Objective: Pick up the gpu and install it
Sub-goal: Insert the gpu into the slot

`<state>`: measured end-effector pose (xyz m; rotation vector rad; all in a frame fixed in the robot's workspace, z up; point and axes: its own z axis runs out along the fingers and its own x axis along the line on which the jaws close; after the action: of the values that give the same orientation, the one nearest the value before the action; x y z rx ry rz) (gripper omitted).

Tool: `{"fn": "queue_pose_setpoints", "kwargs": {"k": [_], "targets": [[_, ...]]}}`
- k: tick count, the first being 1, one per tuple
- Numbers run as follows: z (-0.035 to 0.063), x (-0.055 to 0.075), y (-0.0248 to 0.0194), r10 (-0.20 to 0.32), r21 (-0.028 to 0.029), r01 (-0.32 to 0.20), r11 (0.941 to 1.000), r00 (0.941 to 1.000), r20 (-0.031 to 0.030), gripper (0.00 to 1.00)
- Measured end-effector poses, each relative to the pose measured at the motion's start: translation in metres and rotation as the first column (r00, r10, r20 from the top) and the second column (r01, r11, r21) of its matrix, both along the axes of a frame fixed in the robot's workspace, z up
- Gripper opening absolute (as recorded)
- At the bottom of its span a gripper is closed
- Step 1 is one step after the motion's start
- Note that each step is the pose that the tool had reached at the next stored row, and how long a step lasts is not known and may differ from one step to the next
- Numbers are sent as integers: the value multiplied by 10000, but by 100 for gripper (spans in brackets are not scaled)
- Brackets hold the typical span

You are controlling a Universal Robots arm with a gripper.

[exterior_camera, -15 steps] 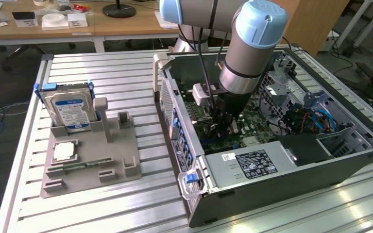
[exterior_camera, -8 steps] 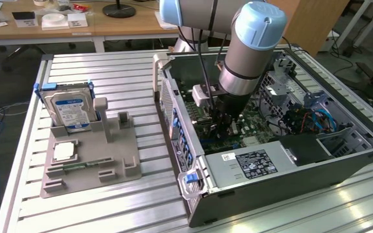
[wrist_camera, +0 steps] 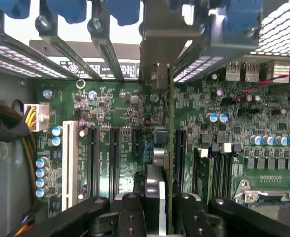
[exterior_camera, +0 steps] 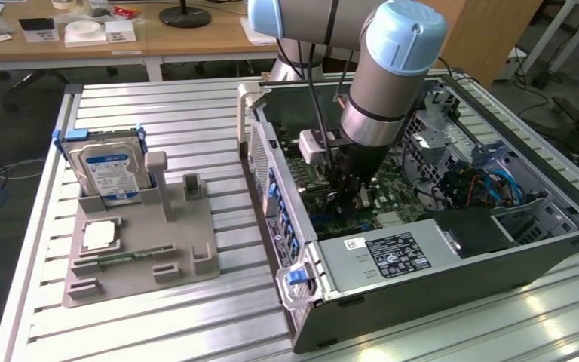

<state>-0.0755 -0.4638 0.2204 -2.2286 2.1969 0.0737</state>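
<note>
Fingers (wrist_camera: pixel 130 207) of the robot arm's gripper (exterior_camera: pixel 348 197) clamp edge-on around the gpu (wrist_camera: pixel 170 148), closed narrowly on the thin green card, inside the open computer case (exterior_camera: pixel 531 249). From the wrist view, the card runs straight out from between the fingers, standing on its edge over the motherboard (wrist_camera: pixel 233 128), with its silver end bracket (wrist_camera: pixel 159 44) at the far end, up against the row of rear slot openings and their blue latches (wrist_camera: pixel 70 10). Black expansion slots (wrist_camera: pixel 112 158) lie just beside the card on one flank of the fingers, a long white slot (wrist_camera: pixel 69 163) further out that way, and memory sticks (wrist_camera: pixel 202 173) on the other flank. Whether the card's lower edge is seated in a slot cannot be told.

In the exterior view the arm (exterior_camera: pixel 390 68) reaches down into the case, and the gripper sits low among the boards, near the grey power supply (exterior_camera: pixel 390 253). Well apart from the fingers, toward the exterior view's left, a grey parts holder (exterior_camera: pixel 139 256) rests on the slatted metal table (exterior_camera: pixel 169 113). A silver hard drive (exterior_camera: pixel 108 170) with a blue-and-white label stands upright in it, and a square processor chip (exterior_camera: pixel 100 235) lies flat just in front of that.
</note>
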Motion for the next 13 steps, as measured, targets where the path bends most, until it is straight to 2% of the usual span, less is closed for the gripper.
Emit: {"fn": "queue_pose_setpoints", "kwargs": {"k": [8, 13], "targets": [[-8, 0, 0, 0, 0, 0, 10000, 10000, -2, 28], [-19, 0, 0, 1, -2, -1, 10000, 10000, -40, 28]]}}
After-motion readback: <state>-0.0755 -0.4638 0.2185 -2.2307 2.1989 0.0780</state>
